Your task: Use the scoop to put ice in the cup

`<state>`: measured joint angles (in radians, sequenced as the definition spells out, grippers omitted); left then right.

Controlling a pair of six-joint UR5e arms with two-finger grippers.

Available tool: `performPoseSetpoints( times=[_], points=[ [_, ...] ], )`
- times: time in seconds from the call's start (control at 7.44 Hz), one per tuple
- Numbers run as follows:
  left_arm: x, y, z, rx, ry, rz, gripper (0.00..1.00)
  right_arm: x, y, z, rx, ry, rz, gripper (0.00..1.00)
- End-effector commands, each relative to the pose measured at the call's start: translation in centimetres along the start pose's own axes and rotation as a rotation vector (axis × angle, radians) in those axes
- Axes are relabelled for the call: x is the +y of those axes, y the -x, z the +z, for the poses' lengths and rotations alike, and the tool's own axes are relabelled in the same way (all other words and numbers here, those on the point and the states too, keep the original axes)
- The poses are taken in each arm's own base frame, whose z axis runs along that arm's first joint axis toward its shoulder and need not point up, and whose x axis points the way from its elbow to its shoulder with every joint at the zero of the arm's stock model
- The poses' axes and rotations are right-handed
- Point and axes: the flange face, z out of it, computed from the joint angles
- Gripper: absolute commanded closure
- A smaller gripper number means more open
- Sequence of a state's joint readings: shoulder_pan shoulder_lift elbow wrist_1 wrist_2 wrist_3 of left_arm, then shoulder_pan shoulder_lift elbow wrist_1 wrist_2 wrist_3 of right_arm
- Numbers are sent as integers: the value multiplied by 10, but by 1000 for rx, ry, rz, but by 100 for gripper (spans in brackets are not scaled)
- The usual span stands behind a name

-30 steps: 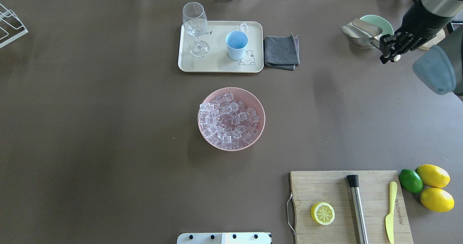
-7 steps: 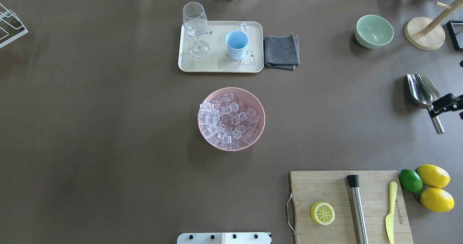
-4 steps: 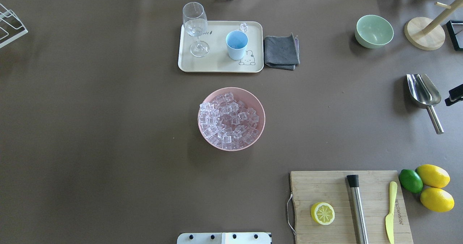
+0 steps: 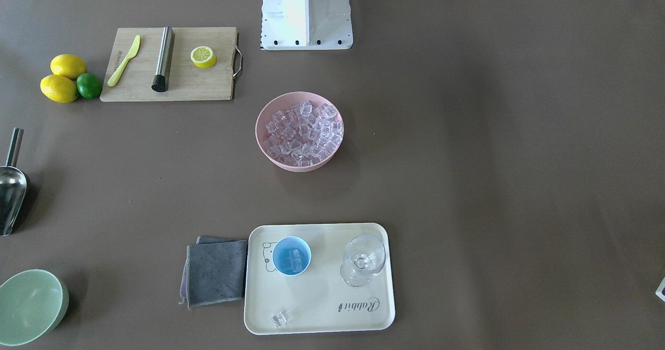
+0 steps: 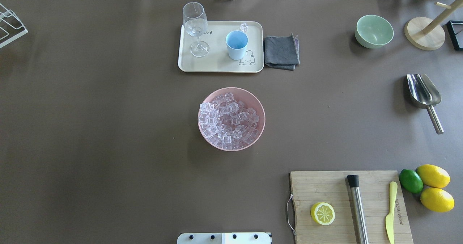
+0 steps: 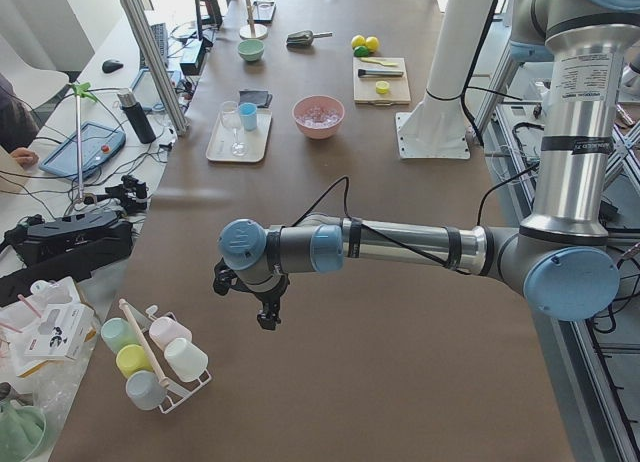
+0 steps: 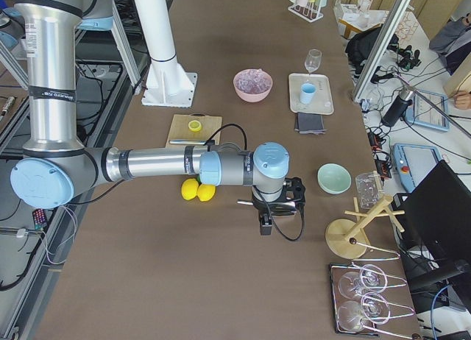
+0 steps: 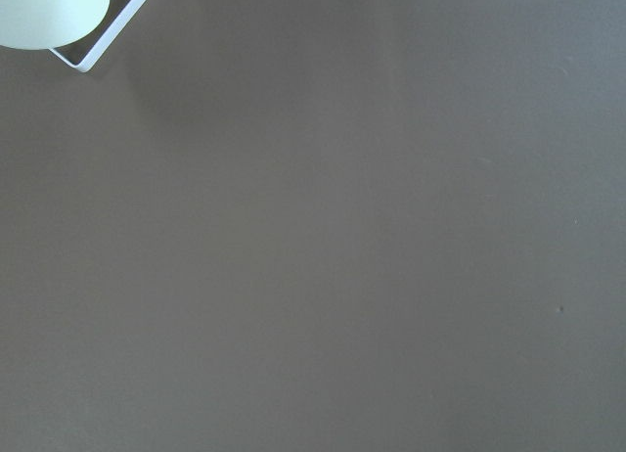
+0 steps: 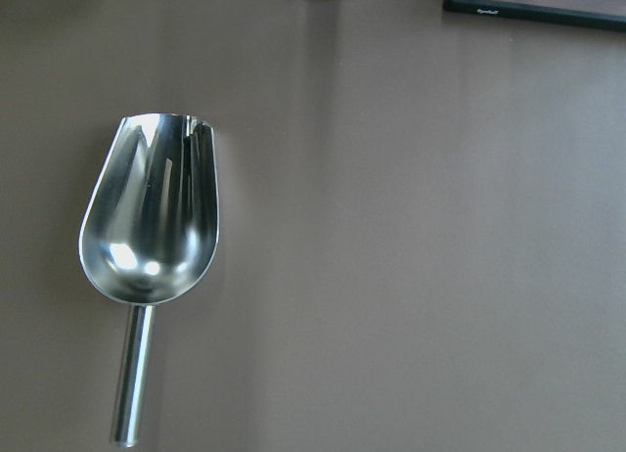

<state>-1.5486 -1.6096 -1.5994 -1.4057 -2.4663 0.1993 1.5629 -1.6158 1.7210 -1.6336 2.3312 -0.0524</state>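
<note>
The steel scoop lies free on the table at the right, handle toward the robot; it lies in the left half of the right wrist view, which shows no fingers. The light-blue cup stands on the cream tray and holds a few ice cubes. Many ice cubes fill the pink bowl at mid-table. One loose cube lies on the tray. My right gripper shows only in the exterior right view, my left gripper only in the exterior left view; I cannot tell whether either is open.
A wine glass stands on the tray, a grey cloth beside it. A green bowl and wooden stand are far right. A cutting board carries a steel cylinder, half lemon and knife.
My right gripper carried the scoop from beside the green bowl toward the robot, let it go on the table and drew away out of the overhead view's right edge.
</note>
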Motion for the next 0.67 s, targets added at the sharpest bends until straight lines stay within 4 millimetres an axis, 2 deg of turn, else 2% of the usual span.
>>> performPoseSetpoints(
  times=[0.0,0.27,0.4,0.54],
  points=[
    [-1,-1,-1,5,-1,-4,1,24,-37,-17,20,-9,32,0],
    [-5,-3,-6,2,-11,-4,1,31,-42,-17,19,-9,43,0],
    [-1,5,-22,-1,-41,-23,1,32,-42,-17,15,-11,42,0],
    [13,20,-42,-2,-82,-58,1,32,-42,-17,15,-12,42,0]
  ],
)
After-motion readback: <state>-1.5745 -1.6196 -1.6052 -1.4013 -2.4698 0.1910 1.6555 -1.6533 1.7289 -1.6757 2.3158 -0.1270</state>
